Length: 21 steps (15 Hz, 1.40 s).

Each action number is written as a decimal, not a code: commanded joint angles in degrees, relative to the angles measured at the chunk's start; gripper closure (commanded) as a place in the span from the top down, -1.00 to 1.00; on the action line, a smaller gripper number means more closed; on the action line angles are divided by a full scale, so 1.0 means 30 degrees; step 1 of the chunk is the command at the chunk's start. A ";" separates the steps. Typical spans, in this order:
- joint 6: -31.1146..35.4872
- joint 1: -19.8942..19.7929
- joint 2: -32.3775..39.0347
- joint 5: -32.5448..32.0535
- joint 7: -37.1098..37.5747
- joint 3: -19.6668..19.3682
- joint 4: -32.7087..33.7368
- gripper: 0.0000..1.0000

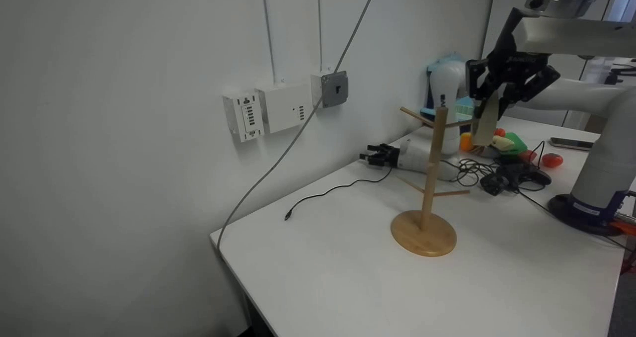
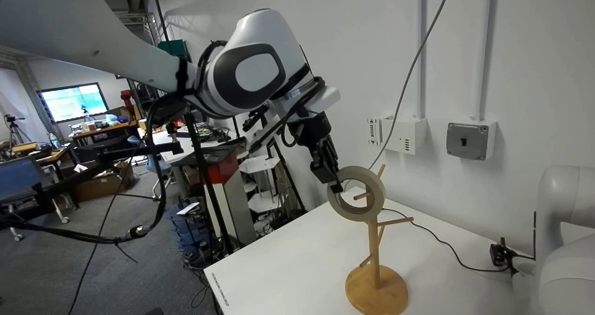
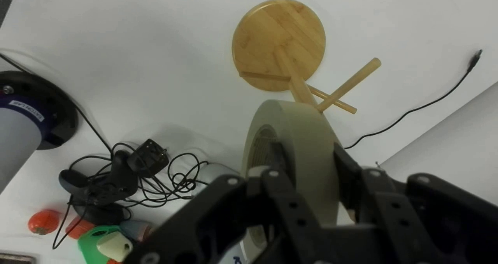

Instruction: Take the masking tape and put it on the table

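Observation:
The masking tape, a pale beige ring, shows in both exterior views (image 1: pixel 487 123) (image 2: pixel 379 196) and the wrist view (image 3: pixel 311 135). My gripper (image 1: pixel 489 107) (image 2: pixel 335 184) (image 3: pixel 309 155) is shut on its rim, one finger on each flat side. The tape is held upright at an upper peg of the wooden peg stand (image 1: pixel 423 235) (image 2: pixel 376 292) (image 3: pixel 280 30). The peg's end shows within the hole in an exterior view; whether it passes fully through cannot be told. The stand is upright on the white table (image 1: pixel 338 262) (image 2: pixel 288 264) (image 3: pixel 171 61).
Lower pegs (image 2: pixel 395 221) stick out from the post. A second white arm (image 1: pixel 415 155) with a black gripper lies by the wall. A black cable (image 1: pixel 343 185), a controller (image 3: pixel 109 182) and toy vegetables (image 3: pixel 43 221) lie on the table. A grey cable (image 1: pixel 298 133) hangs along the wall.

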 commanded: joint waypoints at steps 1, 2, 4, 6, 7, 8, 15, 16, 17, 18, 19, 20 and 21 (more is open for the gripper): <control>-0.0987 -0.0396 -0.1487 0.0636 -0.1748 0.0031 -0.0710 -0.84; -0.1242 -0.0488 -0.1689 0.0608 -0.2087 0.0010 -0.0806 -0.84; -0.1703 -0.0729 -0.2063 0.0400 -0.2675 -0.0046 -0.1020 -0.84; -0.2087 -0.1026 -0.2346 0.0283 -0.3338 -0.0133 -0.1195 -0.84; -0.2390 -0.1191 -0.2429 0.0276 -0.3762 -0.0191 -0.1269 -0.84; -0.2797 -0.1329 -0.2515 0.0348 -0.4199 -0.0250 -0.1325 -0.84; -0.6574 -0.2258 -0.2820 -0.0440 -0.7282 -0.0794 -0.2037 -0.84; -0.6821 -0.2360 -0.2854 -0.0599 -0.7608 -0.0840 -0.2196 -0.84; -0.7010 -0.2438 -0.2924 -0.0730 -0.7956 -0.0880 -0.2440 -0.84; -0.6973 -0.2496 -0.3016 -0.0848 -0.8263 -0.0897 -0.2827 -0.84; -0.6882 -0.2526 -0.3095 -0.0982 -0.8498 -0.0896 -0.3241 -0.84; -0.6511 -0.2542 -0.3226 -0.1095 -0.8764 -0.0896 -0.3772 -0.84; -0.6008 -0.2546 -0.3371 -0.1228 -0.9074 -0.0889 -0.4445 -0.84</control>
